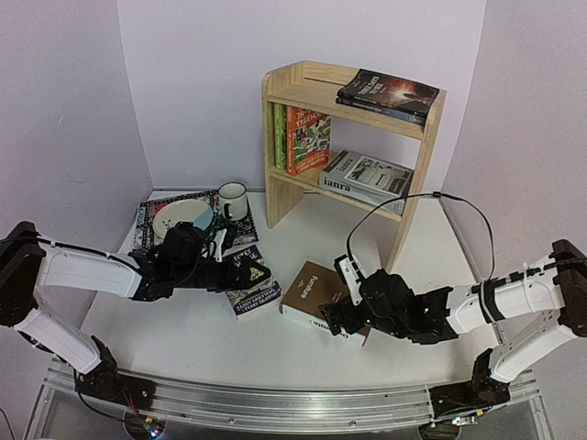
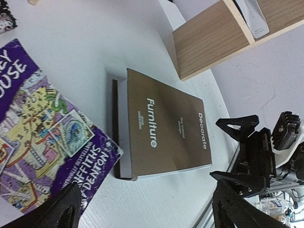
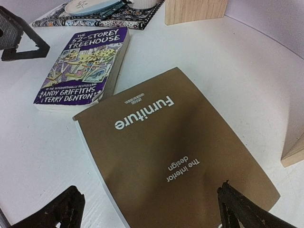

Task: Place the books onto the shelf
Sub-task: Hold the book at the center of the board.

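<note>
The pale pine shelf [image 1: 417, 137] has two dark books [image 1: 390, 94] flat on its top board. Below stand green and orange books [image 1: 298, 137], with a grey book [image 1: 367, 179] lying beside them. A purple-blue Treehouse book [image 1: 257, 295] [image 2: 38, 137] [image 3: 85, 64] and the brown "Decorate" book [image 1: 307, 286] [image 2: 166, 128] [image 3: 161, 142] lie flat on the table. My left gripper [image 1: 257, 272] [image 2: 147, 213] is open and empty, above the Treehouse book. My right gripper [image 1: 337, 316] [image 3: 152, 213] is open, its fingers either side of the brown book's near end.
A patterned mat [image 1: 151, 215] at the back left carries a plate [image 1: 179, 218] and a mug [image 1: 231, 200]. The shelf's side panels [image 2: 213, 40] [image 3: 194, 9] stand on the table just behind the two flat books. The two grippers face each other.
</note>
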`<state>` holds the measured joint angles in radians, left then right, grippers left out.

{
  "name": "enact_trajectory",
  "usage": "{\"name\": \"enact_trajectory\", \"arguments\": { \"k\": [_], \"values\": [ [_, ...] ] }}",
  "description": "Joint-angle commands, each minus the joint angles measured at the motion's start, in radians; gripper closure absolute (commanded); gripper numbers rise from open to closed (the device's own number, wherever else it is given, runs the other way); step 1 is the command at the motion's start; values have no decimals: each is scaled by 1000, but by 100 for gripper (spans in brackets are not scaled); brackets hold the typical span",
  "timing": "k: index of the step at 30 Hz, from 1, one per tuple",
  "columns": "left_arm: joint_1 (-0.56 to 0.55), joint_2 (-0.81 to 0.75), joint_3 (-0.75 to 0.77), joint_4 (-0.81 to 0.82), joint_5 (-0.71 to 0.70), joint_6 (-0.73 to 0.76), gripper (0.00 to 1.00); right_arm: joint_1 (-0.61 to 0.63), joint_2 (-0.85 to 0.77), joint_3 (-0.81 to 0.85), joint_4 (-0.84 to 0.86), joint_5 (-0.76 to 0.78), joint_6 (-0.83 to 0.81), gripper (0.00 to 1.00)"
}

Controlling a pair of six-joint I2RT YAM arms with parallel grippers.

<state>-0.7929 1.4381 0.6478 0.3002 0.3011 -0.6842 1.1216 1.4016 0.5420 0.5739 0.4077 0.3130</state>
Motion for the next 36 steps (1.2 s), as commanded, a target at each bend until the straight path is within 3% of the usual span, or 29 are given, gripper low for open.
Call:
{"name": "enact_trajectory", "arguments": {
  "k": [1, 8, 15, 26, 36],
  "values": [
    [4, -66, -34, -10, -132, -54, 1, -1, 21, 44, 24, -45, 50, 2],
    [77, -69, -88, -53, -74, -141, 9, -1, 50, 81, 0, -72, 86, 2],
    [148, -140, -152, -58, -49, -180, 9, 2, 75, 107, -14, -91, 153, 2],
    [170, -3, -131, -55, 15, -220, 15, 6, 113, 199, -58, -132, 163, 2],
    [170, 5, -123, -58, 5, -237, 17, 7, 268, 419, -164, -140, 198, 5]
  ]
}}
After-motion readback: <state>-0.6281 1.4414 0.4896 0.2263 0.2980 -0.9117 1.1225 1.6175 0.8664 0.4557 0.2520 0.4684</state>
